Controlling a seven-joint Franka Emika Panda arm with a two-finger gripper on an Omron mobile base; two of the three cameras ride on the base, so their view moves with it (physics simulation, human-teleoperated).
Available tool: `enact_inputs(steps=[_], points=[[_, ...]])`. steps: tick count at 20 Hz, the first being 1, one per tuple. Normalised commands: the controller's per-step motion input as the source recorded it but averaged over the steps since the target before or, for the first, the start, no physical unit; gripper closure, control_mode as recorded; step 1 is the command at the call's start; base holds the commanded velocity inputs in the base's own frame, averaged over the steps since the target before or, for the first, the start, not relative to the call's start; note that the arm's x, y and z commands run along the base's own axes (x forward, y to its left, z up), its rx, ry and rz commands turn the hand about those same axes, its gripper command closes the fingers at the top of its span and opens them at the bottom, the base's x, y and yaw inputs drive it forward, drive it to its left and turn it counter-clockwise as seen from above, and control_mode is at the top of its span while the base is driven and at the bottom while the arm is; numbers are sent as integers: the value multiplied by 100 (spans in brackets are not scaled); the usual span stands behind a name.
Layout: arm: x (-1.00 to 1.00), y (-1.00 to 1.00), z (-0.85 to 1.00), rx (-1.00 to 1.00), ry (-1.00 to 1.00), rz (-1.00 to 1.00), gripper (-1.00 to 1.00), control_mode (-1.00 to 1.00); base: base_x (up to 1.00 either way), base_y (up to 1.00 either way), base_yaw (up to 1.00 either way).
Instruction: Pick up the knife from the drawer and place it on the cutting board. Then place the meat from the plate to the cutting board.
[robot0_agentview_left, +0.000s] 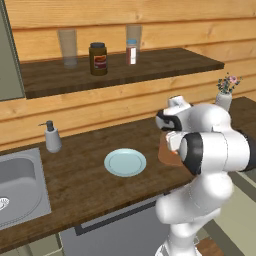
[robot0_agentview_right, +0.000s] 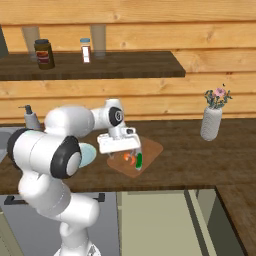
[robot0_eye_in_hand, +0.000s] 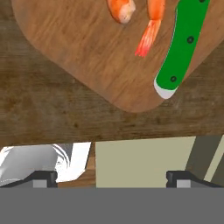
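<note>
The reddish-brown cutting board (robot0_agentview_right: 151, 146) (robot0_eye_in_hand: 74, 57) lies on the dark wooden counter. On it rests the knife (robot0_agentview_right: 139, 161) (robot0_eye_in_hand: 183, 46) with its bright green handle, and just beside it the orange-red shrimp-like meat (robot0_agentview_right: 129, 158) (robot0_eye_in_hand: 148, 28). My gripper (robot0_agentview_right: 128, 152) (robot0_eye_in_hand: 111, 177) hovers above the board's near edge, open, with nothing between its fingertips (robot0_eye_in_hand: 43, 177). The light blue plate (robot0_agentview_left: 125, 162) (robot0_agentview_right: 91, 152) sits bare to the left of the board. The pale olive drawer (robot0_agentview_right: 165, 220) (robot0_eye_in_hand: 140, 159) stands pulled out below the counter edge.
A steel sink (robot0_agentview_left: 20, 185) and a soap dispenser (robot0_agentview_left: 51, 137) are at the far left. A vase with flowers (robot0_agentview_right: 211, 122) stands to the right of the board. A wall shelf (robot0_agentview_left: 120, 70) carries a jar, a bottle and glasses. A grey panel with a dark bar handle (robot0_agentview_left: 115, 222) sits under the counter.
</note>
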Motion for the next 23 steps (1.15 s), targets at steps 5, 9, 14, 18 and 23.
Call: enact_inputs(steps=[5, 9, 14, 18, 23], points=[[-54, 0, 13, 0, -4, 0, -100, -100, 0, 0, 0], [-63, 0, 24, 0, -9, 0, -100, -100, 0, 0, 0], [-82, 0, 51, 0, -17, 0, -100, -100, 0, 0, 0], [-93, 0, 74, 0, -20, 0, -100, -100, 0, 0, 0], [-89, 0, 90, -1, -21, 0, -100, -100, 0, 0, 0]])
